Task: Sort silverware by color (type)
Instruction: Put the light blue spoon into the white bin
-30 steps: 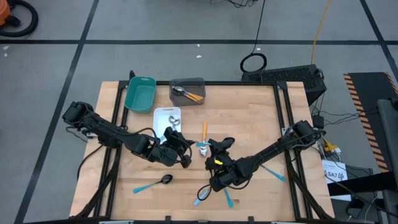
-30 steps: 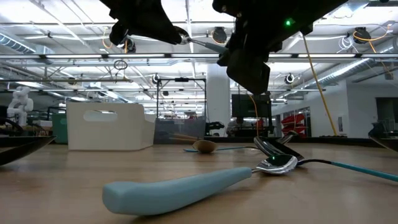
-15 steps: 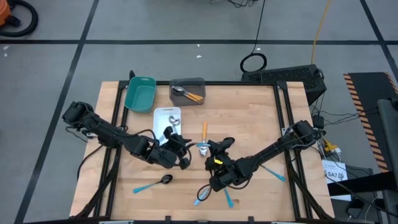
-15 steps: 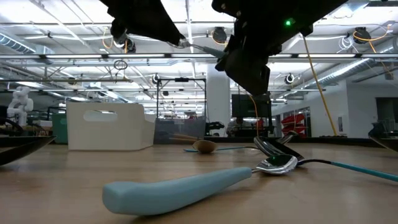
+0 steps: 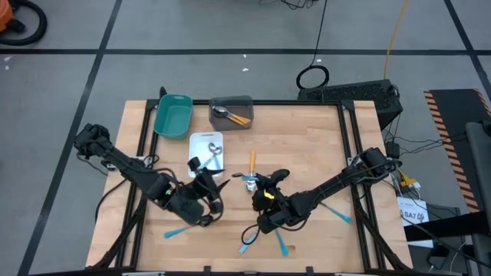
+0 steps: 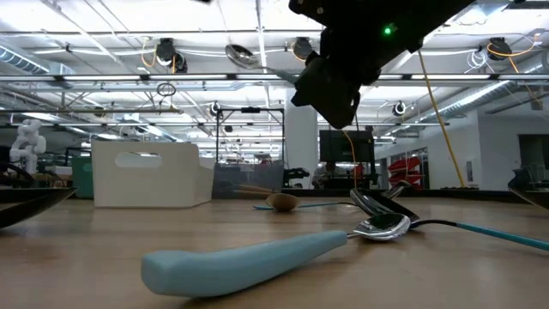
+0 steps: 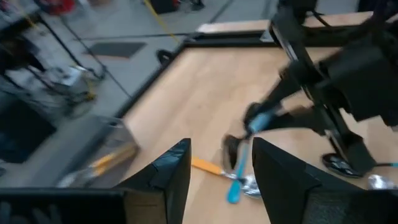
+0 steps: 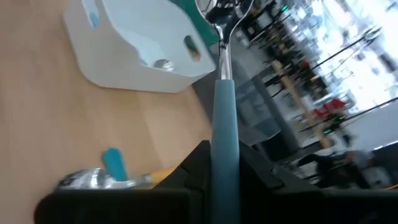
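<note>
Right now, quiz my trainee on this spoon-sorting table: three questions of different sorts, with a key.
1. True or false: the right gripper is empty.
2. Which tray holds the orange-handled spoon? A teal, B grey, C white.
3. Fill in: the left gripper has its fingers ___, with nothing between them.

Key:
1. False: it is shut on a light-blue-handled spoon.
2. B, the grey tray.
3. Open.
</note>
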### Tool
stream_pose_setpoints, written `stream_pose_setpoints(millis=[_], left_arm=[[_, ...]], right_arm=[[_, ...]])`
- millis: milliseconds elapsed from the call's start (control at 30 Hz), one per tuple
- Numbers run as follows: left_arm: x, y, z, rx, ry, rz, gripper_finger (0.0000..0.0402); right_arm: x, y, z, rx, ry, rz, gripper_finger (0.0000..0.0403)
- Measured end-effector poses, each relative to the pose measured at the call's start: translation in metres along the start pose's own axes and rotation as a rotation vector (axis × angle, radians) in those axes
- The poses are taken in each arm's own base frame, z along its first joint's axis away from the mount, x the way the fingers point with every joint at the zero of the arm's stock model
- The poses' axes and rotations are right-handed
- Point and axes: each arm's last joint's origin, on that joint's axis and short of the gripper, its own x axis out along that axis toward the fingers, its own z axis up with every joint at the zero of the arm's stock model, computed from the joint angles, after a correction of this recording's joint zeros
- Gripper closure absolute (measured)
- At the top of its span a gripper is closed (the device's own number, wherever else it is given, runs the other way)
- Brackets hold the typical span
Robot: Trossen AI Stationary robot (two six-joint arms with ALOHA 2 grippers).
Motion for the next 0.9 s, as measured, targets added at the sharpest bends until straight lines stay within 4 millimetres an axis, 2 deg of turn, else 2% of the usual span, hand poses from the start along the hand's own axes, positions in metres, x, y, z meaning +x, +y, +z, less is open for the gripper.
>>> stream_pose_setpoints(millis=[167,300,533,700,900], left_arm=[[-0.019,-0.002,-0.004,0.051,-0.035,0.084,0.0232],[-0.029,-0.004,-0.01,0.107,-0.049,0.103,0.0231],[-0.03,-0.004,-0.013,0.074,-0.041,0.104,0.0231],[-0.03,-0.004,-0.013,0.03,-0.032,0.087,0.0231],[-0.035,-0.007,-0.015,-0.014,-0.027,0.055,0.0231]], right_arm=[[0.009,-0.002,0.0,0.091,0.033,0.049,0.0361],[0.012,-0.014,0.005,0.161,0.049,0.096,0.0361],[0.009,-0.047,0.021,0.261,0.053,0.236,0.0358],[0.007,-0.066,0.028,0.286,0.039,0.271,0.0356],[0.012,-0.066,0.026,0.374,0.006,0.321,0.0355]])
